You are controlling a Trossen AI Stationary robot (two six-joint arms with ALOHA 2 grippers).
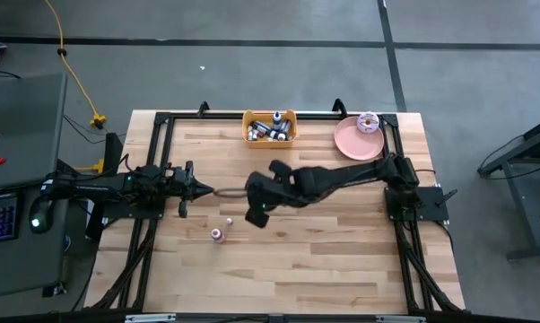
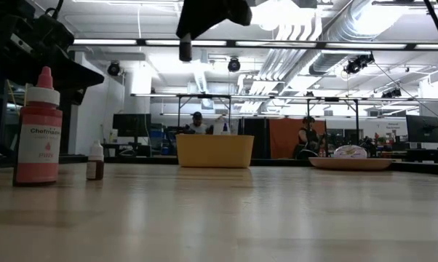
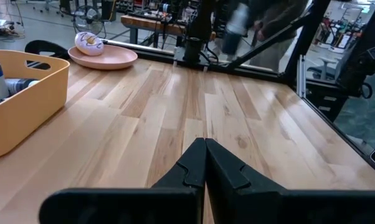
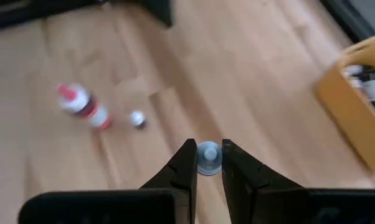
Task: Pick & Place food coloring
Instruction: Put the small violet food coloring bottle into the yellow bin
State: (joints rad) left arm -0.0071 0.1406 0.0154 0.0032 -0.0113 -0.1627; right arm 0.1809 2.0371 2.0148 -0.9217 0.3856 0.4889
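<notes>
Several food coloring bottles lie in the yellow bin at the table's far edge. A red bottle with a pink cap stands left of the table's middle, and a tiny brown one stands beside it. Both also show in the high view, the red bottle and the tiny one. My right gripper hangs high over the table's middle, shut on a tiny bottle with a whitish cap. My left gripper is shut and waits at the left. My right gripper pinches the tiny bottle between its two fingers, one finger on each side of it. Its round whitish cap shows end-on in the gap. The fingers point down from above, and the bottle is lifted clear of the table.
A pink plate with a donut sits right of the bin at the far edge. Black frame rails border the table. Bare wood spans the near half.
</notes>
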